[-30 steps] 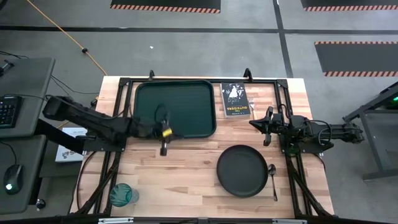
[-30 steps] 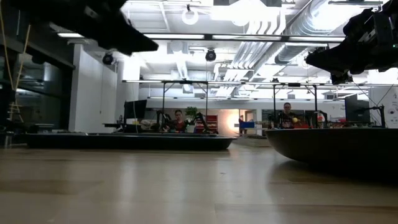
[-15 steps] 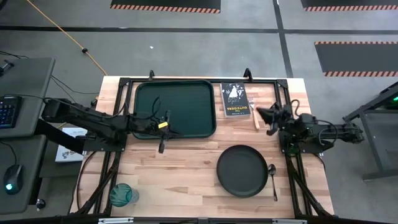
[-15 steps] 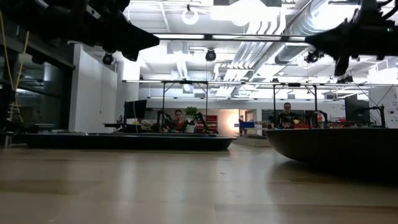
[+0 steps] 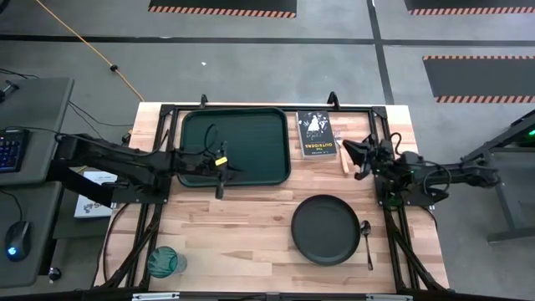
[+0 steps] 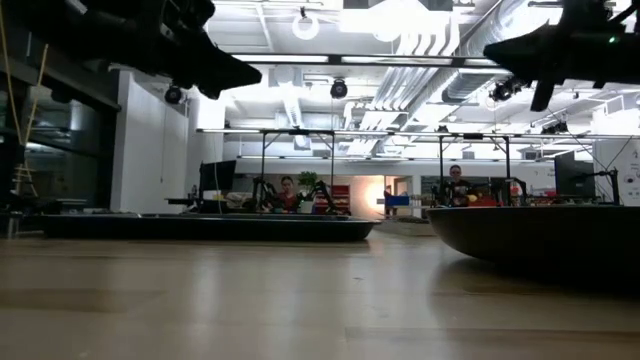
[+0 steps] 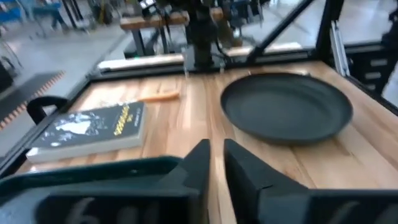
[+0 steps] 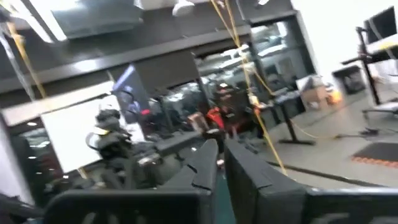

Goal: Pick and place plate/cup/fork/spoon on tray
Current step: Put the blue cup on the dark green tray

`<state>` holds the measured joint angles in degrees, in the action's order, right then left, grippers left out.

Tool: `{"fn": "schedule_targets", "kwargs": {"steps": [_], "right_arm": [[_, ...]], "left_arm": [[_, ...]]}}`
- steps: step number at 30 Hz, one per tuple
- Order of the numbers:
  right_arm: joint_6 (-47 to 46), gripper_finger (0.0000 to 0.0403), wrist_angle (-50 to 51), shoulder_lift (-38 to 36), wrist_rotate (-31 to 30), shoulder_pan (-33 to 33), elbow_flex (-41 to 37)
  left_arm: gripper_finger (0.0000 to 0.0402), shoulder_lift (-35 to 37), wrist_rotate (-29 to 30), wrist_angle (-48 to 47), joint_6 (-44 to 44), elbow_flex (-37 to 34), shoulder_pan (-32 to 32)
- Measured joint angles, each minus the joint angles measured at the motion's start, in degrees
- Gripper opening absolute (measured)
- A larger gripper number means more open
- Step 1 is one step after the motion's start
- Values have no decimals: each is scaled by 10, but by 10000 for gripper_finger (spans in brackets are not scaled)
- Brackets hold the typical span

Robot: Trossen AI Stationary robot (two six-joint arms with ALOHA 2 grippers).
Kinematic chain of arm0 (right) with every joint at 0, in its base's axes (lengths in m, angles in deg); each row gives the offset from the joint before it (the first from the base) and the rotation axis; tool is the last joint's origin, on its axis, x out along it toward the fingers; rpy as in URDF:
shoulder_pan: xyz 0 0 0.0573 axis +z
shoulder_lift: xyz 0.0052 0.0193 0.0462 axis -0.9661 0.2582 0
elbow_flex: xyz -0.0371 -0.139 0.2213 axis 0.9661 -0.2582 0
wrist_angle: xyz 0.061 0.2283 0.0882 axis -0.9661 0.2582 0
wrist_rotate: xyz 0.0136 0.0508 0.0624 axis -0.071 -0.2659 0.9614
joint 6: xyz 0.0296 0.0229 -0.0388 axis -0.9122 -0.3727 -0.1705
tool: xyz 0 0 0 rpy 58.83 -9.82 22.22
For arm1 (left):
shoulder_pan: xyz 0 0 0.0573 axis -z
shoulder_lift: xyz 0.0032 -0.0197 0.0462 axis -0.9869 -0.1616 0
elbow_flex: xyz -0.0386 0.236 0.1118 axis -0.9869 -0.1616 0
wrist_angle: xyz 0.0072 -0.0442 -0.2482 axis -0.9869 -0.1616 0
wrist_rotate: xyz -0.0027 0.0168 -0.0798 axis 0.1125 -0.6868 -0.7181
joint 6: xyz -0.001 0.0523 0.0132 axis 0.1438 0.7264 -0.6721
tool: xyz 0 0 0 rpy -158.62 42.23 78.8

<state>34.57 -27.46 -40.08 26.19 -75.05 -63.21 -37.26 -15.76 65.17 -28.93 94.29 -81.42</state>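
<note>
The dark green tray (image 5: 236, 142) lies at the far left of the table. The black plate (image 5: 325, 228) lies near right and shows in the left wrist view (image 7: 286, 106). The spoon (image 5: 367, 241) lies right of the plate. The fork (image 5: 343, 157) lies right of the book. The teal cup (image 5: 165, 261) stands at the near left corner. My left gripper (image 5: 219, 189) hangs shut and empty over the tray's near rim (image 7: 93, 168). My right gripper (image 5: 349, 152) is shut and empty above the fork, raised and pointing toward the table's left.
A small black book (image 5: 316, 134) with white print lies between the tray and the fork, and shows in the left wrist view (image 7: 87, 127). Black frame rails (image 5: 251, 107) run along the table's edges. Bare wood lies between the tray, the cup and the plate.
My right gripper has risen, shifted a little toward the table's far right and tipped upward. The fork beneath it, hidden a second ago, now shows beside the book. My left gripper has drawn back slightly toward the tray.
</note>
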Motion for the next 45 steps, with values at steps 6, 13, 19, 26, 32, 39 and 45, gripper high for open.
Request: {"fn": "schedule_targets", "kwargs": {"steps": [6,13,19,26,32,39,45], "right_arm": [[1,143,-25,80,15,0,20],[28,258,-25,170,77,0,78],[48,275,-14,227,93,0,105],[48,275,-17,255,96,0,117],[42,275,-17,255,97,1,117],[40,275,-14,255,97,1,117],[41,275,2,255,97,1,117]], "left_arm": [[142,5,27,-265,-4,138,25],[223,4,36,-474,-47,284,64],[230,-37,69,-757,-208,425,169],[222,-79,75,-847,-365,448,342],[216,-101,103,-845,-404,449,420],[208,-102,52,-847,-400,449,465],[191,-102,46,-846,-441,449,499]]}}
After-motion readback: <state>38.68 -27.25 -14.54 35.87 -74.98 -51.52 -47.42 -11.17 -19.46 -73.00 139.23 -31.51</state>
